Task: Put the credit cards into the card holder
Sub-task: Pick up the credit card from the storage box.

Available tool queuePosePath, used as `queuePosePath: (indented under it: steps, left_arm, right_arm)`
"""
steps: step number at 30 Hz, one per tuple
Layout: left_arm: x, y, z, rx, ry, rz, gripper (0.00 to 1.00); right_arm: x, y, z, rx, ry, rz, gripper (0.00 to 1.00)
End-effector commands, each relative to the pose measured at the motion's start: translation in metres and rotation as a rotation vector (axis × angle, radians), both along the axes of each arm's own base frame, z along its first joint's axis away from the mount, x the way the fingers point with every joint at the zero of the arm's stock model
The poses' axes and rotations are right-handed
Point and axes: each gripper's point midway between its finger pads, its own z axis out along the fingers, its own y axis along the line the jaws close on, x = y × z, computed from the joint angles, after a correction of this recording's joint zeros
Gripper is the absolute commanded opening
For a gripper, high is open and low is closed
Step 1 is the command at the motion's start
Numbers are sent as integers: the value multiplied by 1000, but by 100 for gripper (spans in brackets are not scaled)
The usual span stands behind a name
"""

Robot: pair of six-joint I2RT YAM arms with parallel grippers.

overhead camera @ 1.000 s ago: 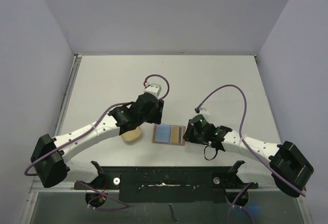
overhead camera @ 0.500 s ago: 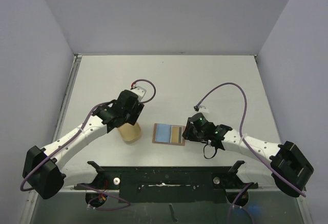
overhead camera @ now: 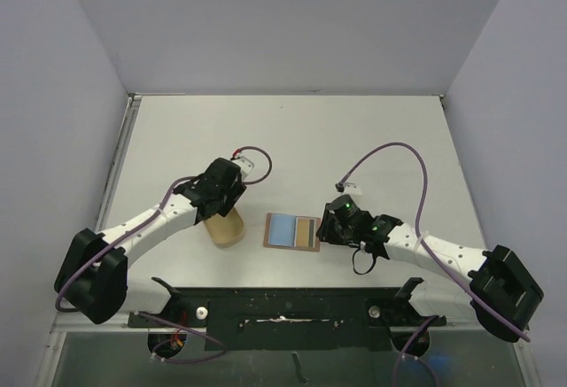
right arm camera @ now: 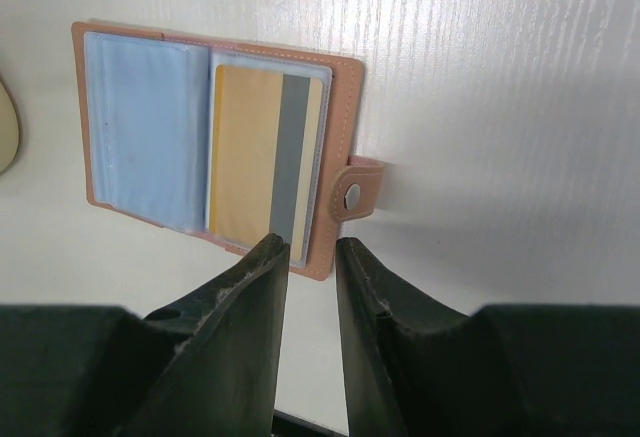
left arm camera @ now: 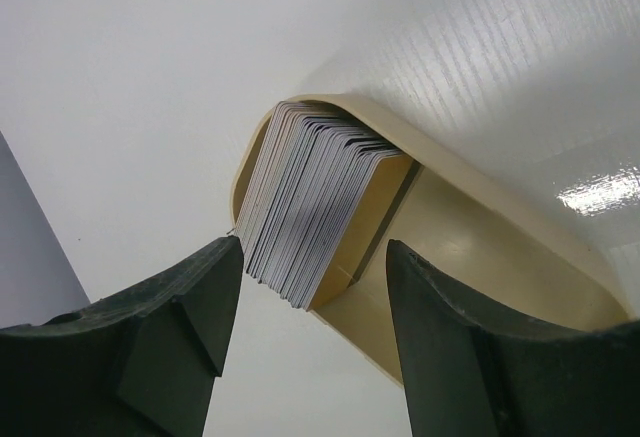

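Note:
The card holder (overhead camera: 292,230) lies open and flat on the table, reddish-brown with a closing tab (right arm camera: 355,189). Its left pocket holds the light blue card (right arm camera: 145,132) and its right pocket the gold card with a dark stripe (right arm camera: 265,152). My right gripper (right arm camera: 310,247) hovers over the holder's near right corner with its jaws a narrow gap apart and nothing between them; it also shows in the top view (overhead camera: 332,225). My left gripper (left arm camera: 315,287) is open and empty just above a stack of grey-white cards (left arm camera: 310,197).
The stack stands on edge in a pale tan case with a rounded end (left arm camera: 480,247), left of the holder in the top view (overhead camera: 226,230). A black rail (overhead camera: 283,307) runs along the table's near edge. Walls close the left, right and far sides.
My left gripper has swung left, away from the card holder, and now sits over the tan case. The right gripper and the holder have barely moved.

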Motion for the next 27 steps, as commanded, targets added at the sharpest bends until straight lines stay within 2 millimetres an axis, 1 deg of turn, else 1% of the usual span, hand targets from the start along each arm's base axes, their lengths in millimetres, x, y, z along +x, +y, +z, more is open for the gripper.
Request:
queuePosePath:
  steps: [1, 5, 9, 17, 19, 22, 27]
  left_arm:
    - [19, -1, 3, 17, -75, -4, 57]
    - [19, 6, -11, 79, -44, 9, 56]
    - [18, 10, -16, 108, -35, 4, 54]
    - [19, 12, -16, 119, -52, 13, 49]
    - [19, 13, -16, 119, -55, 14, 46]
    - [20, 13, -13, 120, -63, 17, 41]
    - [22, 13, -8, 123, -68, 20, 38]
  right_arm:
    - [14, 3, 23, 28, -80, -13, 28]
    - [14, 2, 25, 34, -89, -20, 28]
    - [13, 0, 24, 40, -88, -28, 28]
    - [14, 0, 24, 40, -89, -30, 28]
    - [14, -1, 24, 38, -89, -32, 28]
    - [13, -1, 23, 39, -88, -33, 28]
    - [13, -1, 23, 41, -87, -33, 28]
